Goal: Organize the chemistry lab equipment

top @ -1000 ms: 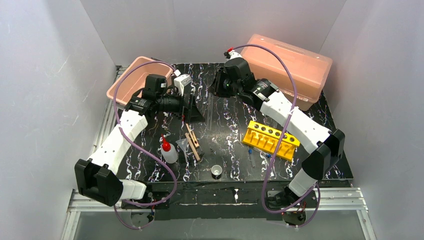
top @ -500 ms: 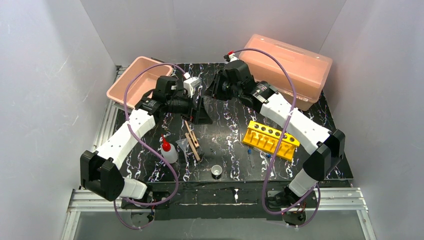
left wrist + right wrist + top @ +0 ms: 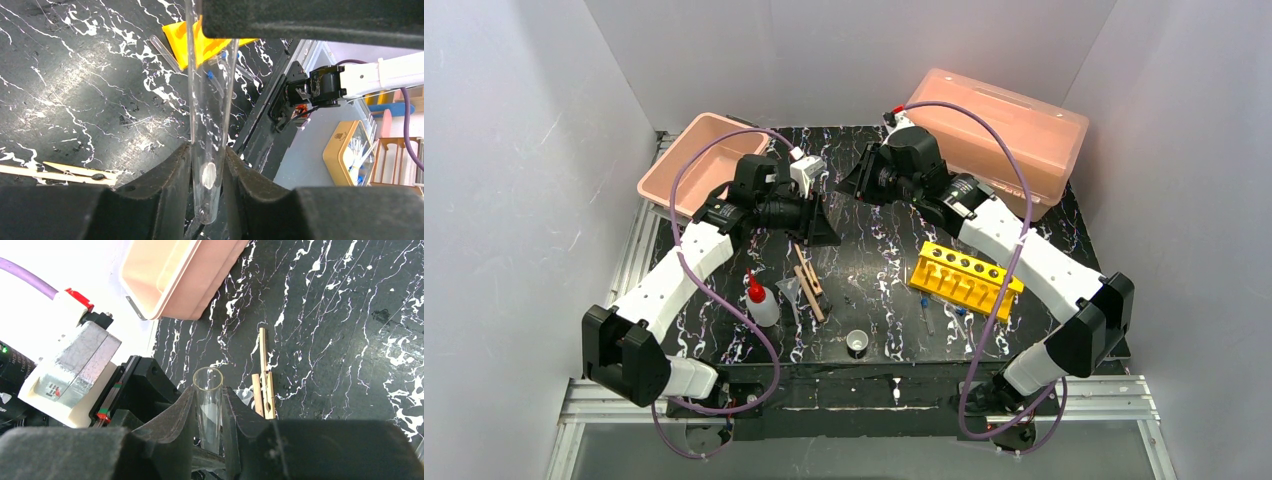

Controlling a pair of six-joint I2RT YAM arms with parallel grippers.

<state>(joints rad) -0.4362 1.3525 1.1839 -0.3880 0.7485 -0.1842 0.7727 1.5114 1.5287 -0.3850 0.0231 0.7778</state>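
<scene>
Above the counter [image 3: 884, 262], the left hand [image 3: 207, 169] and right hand [image 3: 208, 405] are both pinching 1 clear tube [image 3: 210, 107], risking snapping or dropping it if either is tugging.

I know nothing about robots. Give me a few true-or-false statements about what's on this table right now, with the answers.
1. The left claw has a clear tube between its fingers. True.
2. The squeeze bottle has a blue nozzle. False: the nozzle is red.
3. The pink lidded box stands open. False: its lid is on.
4. The wooden clamps lie on the black table. True.
5. The small white cup sits in the yellow rack. False: it stands on the table, apart from the rack.
</scene>
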